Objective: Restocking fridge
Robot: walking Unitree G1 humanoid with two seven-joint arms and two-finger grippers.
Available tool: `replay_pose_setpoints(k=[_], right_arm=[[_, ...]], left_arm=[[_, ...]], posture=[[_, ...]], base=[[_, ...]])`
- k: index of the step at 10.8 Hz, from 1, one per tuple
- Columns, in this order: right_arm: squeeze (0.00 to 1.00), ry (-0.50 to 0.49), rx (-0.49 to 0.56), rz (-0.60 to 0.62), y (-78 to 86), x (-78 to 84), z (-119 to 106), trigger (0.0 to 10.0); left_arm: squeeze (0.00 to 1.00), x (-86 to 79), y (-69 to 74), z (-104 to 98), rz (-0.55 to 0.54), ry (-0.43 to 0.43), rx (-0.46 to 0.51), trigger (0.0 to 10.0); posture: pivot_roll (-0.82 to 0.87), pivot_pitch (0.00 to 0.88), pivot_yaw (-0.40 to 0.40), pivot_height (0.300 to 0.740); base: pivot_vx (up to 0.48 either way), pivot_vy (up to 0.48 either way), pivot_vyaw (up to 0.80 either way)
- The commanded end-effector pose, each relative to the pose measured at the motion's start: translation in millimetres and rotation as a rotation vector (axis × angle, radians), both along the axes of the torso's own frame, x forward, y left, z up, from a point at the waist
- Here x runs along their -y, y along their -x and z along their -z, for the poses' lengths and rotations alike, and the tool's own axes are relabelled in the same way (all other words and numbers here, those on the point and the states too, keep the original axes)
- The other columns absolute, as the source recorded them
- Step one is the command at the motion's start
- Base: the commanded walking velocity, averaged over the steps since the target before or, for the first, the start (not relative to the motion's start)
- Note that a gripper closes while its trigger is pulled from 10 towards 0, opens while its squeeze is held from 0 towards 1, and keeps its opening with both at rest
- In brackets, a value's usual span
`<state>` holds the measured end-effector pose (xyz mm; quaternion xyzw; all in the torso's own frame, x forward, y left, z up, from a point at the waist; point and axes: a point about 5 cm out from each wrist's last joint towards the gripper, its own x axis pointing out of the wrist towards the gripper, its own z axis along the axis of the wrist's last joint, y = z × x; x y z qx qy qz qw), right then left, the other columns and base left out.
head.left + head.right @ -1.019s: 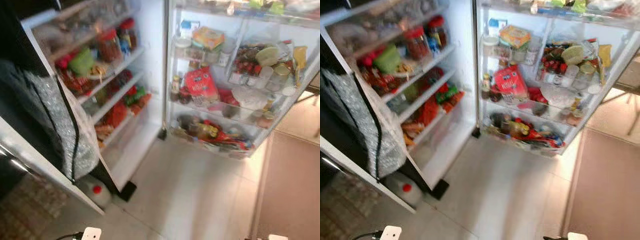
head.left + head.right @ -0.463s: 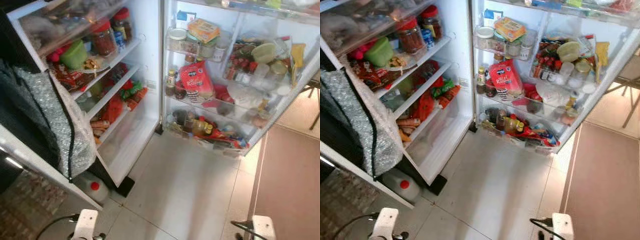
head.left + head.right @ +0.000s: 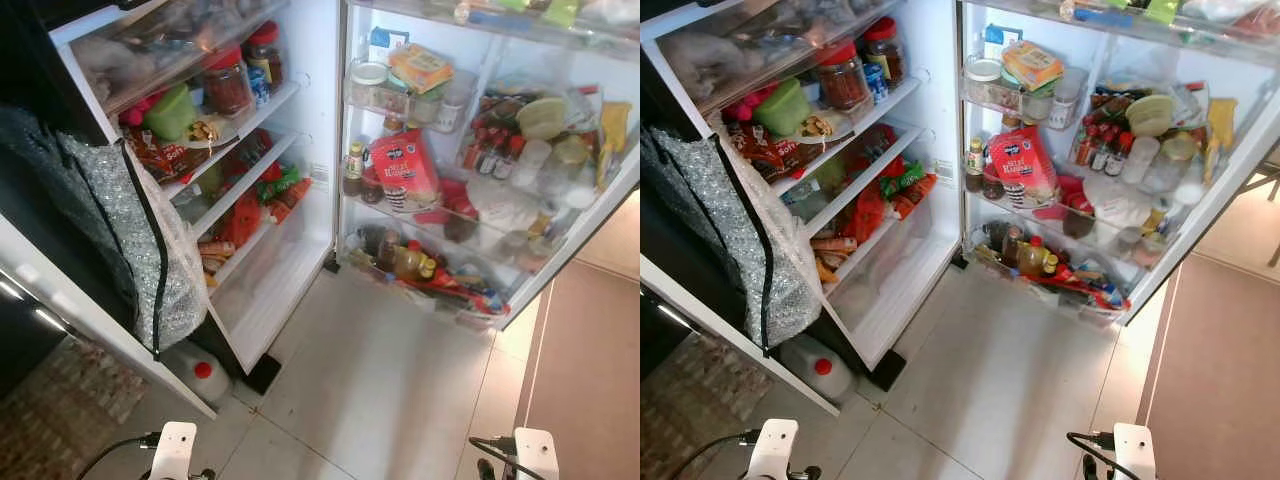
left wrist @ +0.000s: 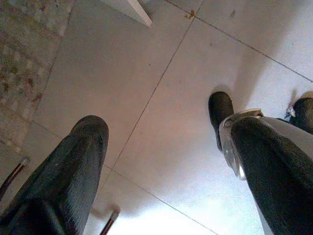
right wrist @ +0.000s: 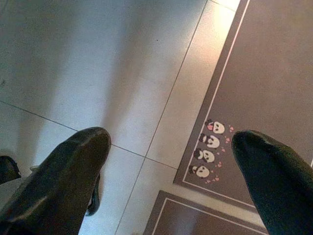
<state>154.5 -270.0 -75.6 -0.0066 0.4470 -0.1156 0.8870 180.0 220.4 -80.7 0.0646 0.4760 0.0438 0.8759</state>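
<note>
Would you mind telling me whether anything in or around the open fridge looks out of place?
A white jug with a red cap sits on the floor tiles beside the fridge's base, under a hanging silver insulated bag. On the door's middle shelf, a red pouch leans tilted. The bottom door shelf looks cluttered, with items lying on their sides.

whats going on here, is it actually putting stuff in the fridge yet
Not yet. The robot stands on the tiled floor facing the fridge, whose door hangs wide open with packed shelves. The left gripper and right gripper hang low over the floor, both open and empty. Nothing is being handled; a white jug sits by the fridge's base.
</note>
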Motion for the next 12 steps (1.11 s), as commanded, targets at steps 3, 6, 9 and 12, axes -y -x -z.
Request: replay_pose_setpoints(k=[3,6,9,12], right_arm=[[0.00,0.020,0.001,-0.005,8.8,2.1,2.0,10.0],[0.00,0.176,0.227,-0.008,-33.4,11.4,-26.7,10.0],[0.00,0.412,0.557,0.135,-59.6,32.6,-74.4,10.0],[0.00,0.633,0.732,0.345,-42.1,42.9,-106.6,10.0]], left_arm=[[0.00,-4.8,21.9,8.7,-0.043,0.005,-0.054,10.0],[0.00,9.2,28.2,14.2,-0.008,0.012,-0.088,10.0],[0.00,24.3,18.9,13.1,0.045,0.011,-0.074,10.0],[0.00,24.7,16.2,12.1,0.059,0.001,-0.073,10.0]], posture=[[-0.07,0.093,0.022,0.740],[-0.13,0.077,0.045,0.740],[-0.16,0.063,0.072,0.740],[-0.18,0.052,0.090,0.740]], base=[[0.000,0.000,0.00],[0.000,0.000,0.00],[0.000,0.000,0.00],[0.000,0.000,0.00]])
